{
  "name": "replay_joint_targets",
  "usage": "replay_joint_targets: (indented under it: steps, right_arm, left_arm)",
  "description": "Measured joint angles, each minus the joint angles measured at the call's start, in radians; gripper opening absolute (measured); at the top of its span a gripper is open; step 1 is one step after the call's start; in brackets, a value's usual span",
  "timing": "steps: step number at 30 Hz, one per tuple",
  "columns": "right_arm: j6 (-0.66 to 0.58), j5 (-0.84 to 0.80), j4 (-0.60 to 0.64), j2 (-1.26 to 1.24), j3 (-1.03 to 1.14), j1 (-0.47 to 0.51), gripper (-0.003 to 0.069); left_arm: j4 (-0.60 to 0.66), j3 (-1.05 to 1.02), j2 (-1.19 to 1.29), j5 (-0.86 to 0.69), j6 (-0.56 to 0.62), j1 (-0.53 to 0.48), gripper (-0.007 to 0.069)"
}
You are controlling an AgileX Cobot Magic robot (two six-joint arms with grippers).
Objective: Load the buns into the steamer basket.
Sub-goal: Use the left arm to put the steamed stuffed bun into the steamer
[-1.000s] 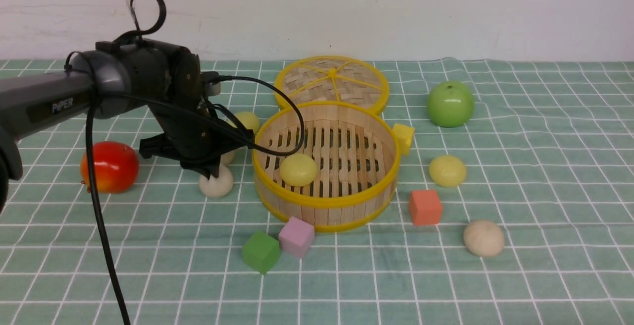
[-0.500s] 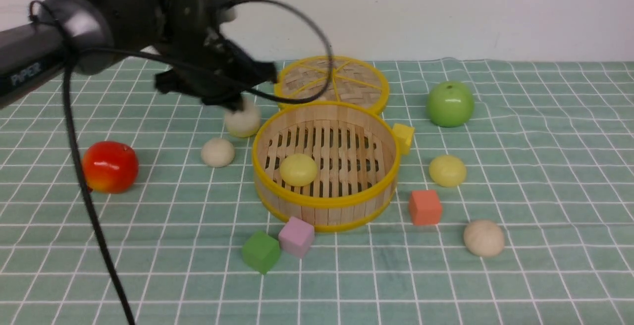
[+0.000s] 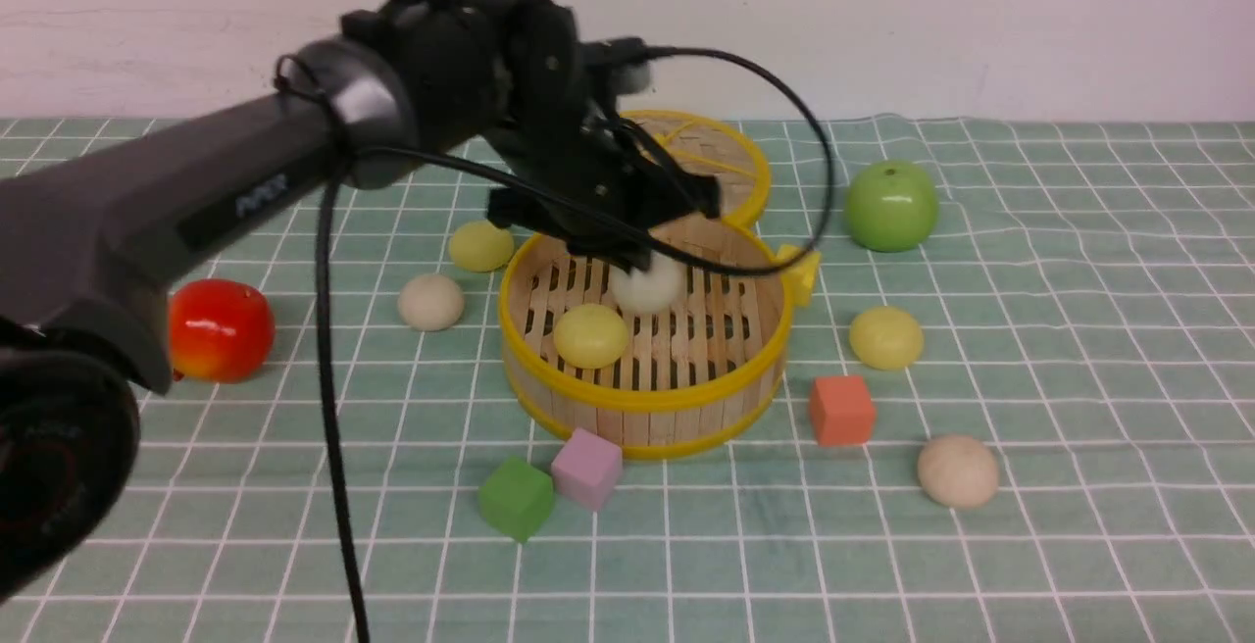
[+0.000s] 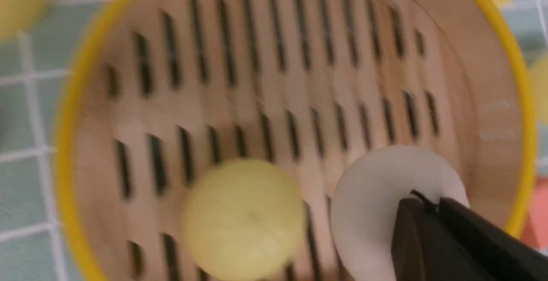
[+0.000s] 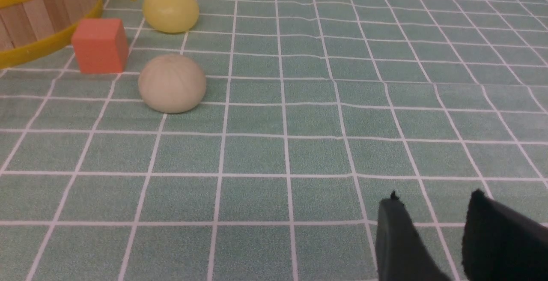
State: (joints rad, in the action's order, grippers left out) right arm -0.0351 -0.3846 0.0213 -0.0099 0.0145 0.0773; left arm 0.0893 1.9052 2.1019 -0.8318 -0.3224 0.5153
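Green checked cloth [image 3: 1079, 349] covers the table below a pale wall. From the front, the left gripper [image 3: 637, 259] is clamped on a white bun [image 3: 649, 290], holding it in the air above the steamer basket [image 3: 647, 398]. An inner yellow bun [image 3: 590, 334] lies on the slats below. Outside on the left sit the left yellow bun [image 3: 480, 245] and left beige bun [image 3: 430, 302]; on the right, the right yellow bun [image 3: 885, 337] and right beige bun [image 3: 957, 469]. The lid [image 3: 730, 158] lies behind the basket.

The left wrist view, blurred, shows dark fingertips [image 4: 428, 238] closed over the white bun [image 4: 372, 199], next to the inner yellow bun [image 4: 244, 221] on the basket's slotted floor.

From the right wrist, the right gripper [image 5: 432, 238] hangs with jaws apart above the cloth, well apart from the right beige bun [image 5: 172, 83]. Beyond that bun are an orange cube [image 5: 99, 45] and the right yellow bun [image 5: 170, 9].
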Motion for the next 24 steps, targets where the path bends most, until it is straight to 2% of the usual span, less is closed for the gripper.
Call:
replay_joint_targets:
  steps: [13, 18, 23, 24]
  right_arm:
    - [0.0, 0.0, 0.0, 0.0, 0.0, 0.0, 0.0238]
    - [0.0, 0.0, 0.0, 0.0, 0.0, 0.0, 0.0238]
    - [0.0, 0.0, 0.0, 0.0, 0.0, 0.0, 0.0238]
    - [0.0, 0.0, 0.0, 0.0, 0.0, 0.0, 0.0238]
  left_arm:
    - [-0.01, 0.008, 0.095, -0.034, -0.007, 0.028, 0.0009]
    - [-0.02, 0.009, 0.094, -0.039, -0.048, 0.028, 0.0046]
    - [-0.049, 0.01, 0.09, -0.072, -0.112, 0.028, 0.0216]
    - [-0.049, 0.01, 0.089, -0.074, -0.114, 0.028, 0.0225]
